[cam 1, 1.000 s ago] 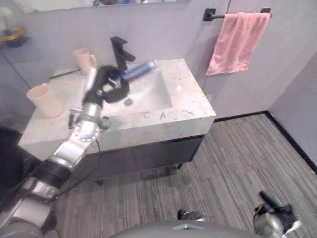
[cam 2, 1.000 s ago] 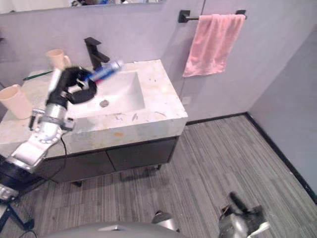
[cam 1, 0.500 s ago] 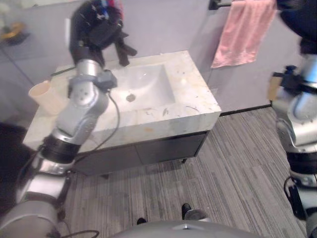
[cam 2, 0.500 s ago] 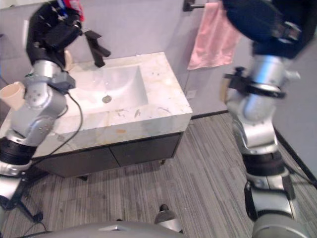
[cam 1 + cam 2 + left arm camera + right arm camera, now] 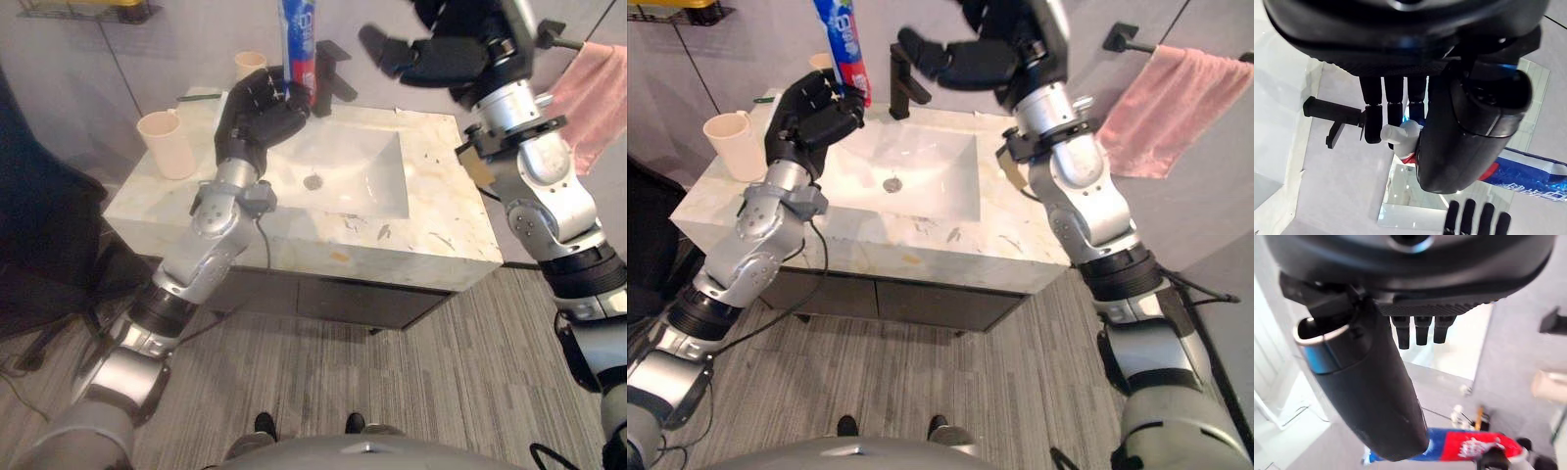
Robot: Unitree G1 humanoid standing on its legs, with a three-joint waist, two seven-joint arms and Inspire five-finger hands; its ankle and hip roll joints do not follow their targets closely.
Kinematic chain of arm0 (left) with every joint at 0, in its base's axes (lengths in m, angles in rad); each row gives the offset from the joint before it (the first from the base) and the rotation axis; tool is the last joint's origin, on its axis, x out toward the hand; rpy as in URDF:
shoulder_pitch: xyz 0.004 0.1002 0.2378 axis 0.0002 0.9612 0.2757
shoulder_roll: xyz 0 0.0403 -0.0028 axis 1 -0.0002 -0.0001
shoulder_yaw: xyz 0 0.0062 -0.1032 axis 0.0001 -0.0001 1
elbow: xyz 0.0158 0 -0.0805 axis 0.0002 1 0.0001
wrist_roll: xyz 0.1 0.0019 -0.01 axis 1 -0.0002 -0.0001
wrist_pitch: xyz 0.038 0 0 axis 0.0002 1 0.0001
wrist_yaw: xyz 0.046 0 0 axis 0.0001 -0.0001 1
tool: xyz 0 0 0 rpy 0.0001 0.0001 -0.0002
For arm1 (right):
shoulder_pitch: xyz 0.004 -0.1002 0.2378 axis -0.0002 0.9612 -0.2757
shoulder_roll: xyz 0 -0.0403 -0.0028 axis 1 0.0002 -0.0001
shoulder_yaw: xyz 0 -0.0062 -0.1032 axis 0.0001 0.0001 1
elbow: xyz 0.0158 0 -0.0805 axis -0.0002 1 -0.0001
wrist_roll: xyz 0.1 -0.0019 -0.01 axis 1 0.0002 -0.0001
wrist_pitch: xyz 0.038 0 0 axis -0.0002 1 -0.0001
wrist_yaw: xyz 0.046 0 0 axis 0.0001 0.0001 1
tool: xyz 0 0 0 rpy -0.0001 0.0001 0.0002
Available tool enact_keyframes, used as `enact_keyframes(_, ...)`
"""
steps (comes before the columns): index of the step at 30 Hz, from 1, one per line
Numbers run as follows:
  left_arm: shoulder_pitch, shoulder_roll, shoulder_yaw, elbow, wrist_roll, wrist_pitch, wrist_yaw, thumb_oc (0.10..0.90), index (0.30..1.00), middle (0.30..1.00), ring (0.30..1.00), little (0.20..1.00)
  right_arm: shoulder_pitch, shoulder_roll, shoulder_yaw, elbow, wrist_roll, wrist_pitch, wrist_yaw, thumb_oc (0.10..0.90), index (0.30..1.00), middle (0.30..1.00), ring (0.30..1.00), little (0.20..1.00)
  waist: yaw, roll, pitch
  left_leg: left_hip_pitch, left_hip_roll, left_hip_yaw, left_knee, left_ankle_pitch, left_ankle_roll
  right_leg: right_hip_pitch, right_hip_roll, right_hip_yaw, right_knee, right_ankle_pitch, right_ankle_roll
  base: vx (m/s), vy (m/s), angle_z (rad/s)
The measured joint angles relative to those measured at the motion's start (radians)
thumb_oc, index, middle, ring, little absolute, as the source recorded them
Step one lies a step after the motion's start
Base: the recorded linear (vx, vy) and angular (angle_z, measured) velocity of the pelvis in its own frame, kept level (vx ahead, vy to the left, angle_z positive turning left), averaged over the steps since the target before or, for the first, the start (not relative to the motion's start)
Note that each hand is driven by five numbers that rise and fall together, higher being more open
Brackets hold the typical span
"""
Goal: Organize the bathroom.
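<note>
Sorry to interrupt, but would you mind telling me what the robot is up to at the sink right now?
It is tidying the bathroom vanity. The left robot hand has its fingers curled round a blue-and-red toothpaste tube, held upright above the countertop near the black faucet. The right robot hand hovers open above the basin's far side, holding nothing. Two beige cups stand on the counter's left part, and a pink towel hangs on the wall rail to the right.

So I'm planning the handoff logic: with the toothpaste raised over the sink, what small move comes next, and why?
Probably bring the right hand in toward the toothpaste tube. The left hand holds the tube upright by its lower end, while the right hand hovers open beside it, above the faucet.
</note>
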Motion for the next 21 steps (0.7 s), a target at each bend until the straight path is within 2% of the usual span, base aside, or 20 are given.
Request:
enact_keyframes(1, 0.000, 0.000, 0.000, 0.004, 0.000, 0.000, -0.011, 0.400, 0.300, 0.300, 0.300, 0.300, -0.003, 0.000, 0.010, 0.014, 0.015, 0.034, 0.022, 0.800, 0.900, 0.900, 0.900, 0.900, 0.002, 0.000, 0.000, 0.000, 0.000, -0.003, 0.000, 0.000, 0.000, 0.001, 0.000, -0.007, 0.000, 0.000, 0.000, 0.00, 0.011, 0.07)
enact_keyframes(6, 0.000, -0.009, -0.008, 0.029, 0.000, 0.000, -0.031, 0.400, 0.300, 0.300, 0.300, 0.300, -0.022, 0.000, 0.037, 0.080, 0.094, 0.106, 0.079, 0.800, 0.900, 0.900, 0.900, 0.900, 0.006, 0.000, 0.000, -0.002, 0.000, -0.006, 0.000, 0.001, 0.001, 0.002, 0.000, -0.016, 0.000, 0.000, 0.000, 0.00, 0.003, 0.01)
enact_keyframes(12, -0.006, -0.050, -0.013, 0.100, 0.005, -0.001, -0.047, 0.400, 0.300, 0.300, 0.300, 0.300, -0.063, 0.008, 0.057, 0.129, 0.094, 0.126, 0.110, 0.800, 0.900, 0.900, 0.900, 0.900, -0.008, -0.001, 0.001, -0.011, -0.002, -0.013, -0.001, 0.008, 0.003, 0.001, -0.001, -0.025, -0.001, 0.000, 0.000, 0.00, 0.004, 0.04)
enact_keyframes(21, -0.006, -0.077, -0.043, 0.106, 0.037, -0.001, -0.055, 0.400, 0.300, 0.300, 0.300, 0.300, -0.131, 0.008, 0.064, 0.138, 0.095, 0.126, 0.126, 0.800, 0.900, 0.900, 0.900, 0.900, -0.009, -0.005, 0.001, -0.014, -0.001, -0.018, -0.001, 0.016, 0.002, 0.001, -0.001, -0.028, -0.001, 0.000, 0.000, 0.00, 0.001, 0.01)
